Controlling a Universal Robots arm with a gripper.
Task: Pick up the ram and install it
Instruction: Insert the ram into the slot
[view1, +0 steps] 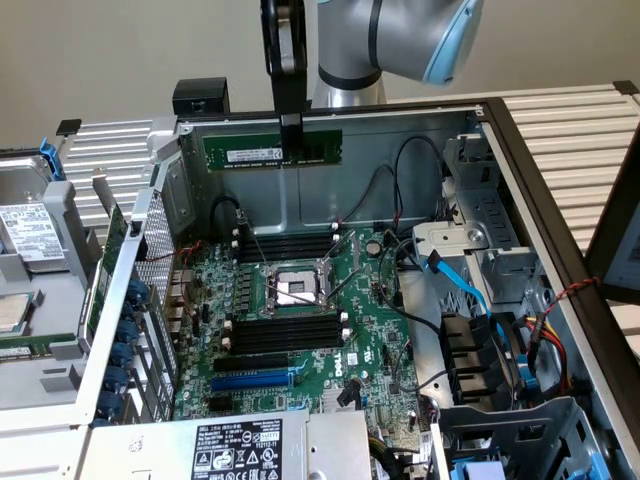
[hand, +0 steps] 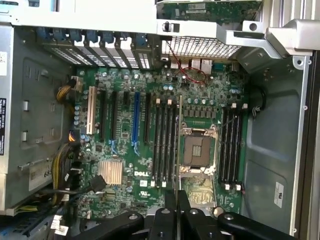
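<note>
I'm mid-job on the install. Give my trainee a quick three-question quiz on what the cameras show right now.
1. Fill in: the black memory slots lie on both sides of the CPU ____.
2. True or false: the ram is already seated in one of those slots.
3. What does the claw grip? A) a blue cable B) the ram C) nothing

Key: 1 socket; 2 false, the ram hangs level above the open computer case; 3 B.
</note>
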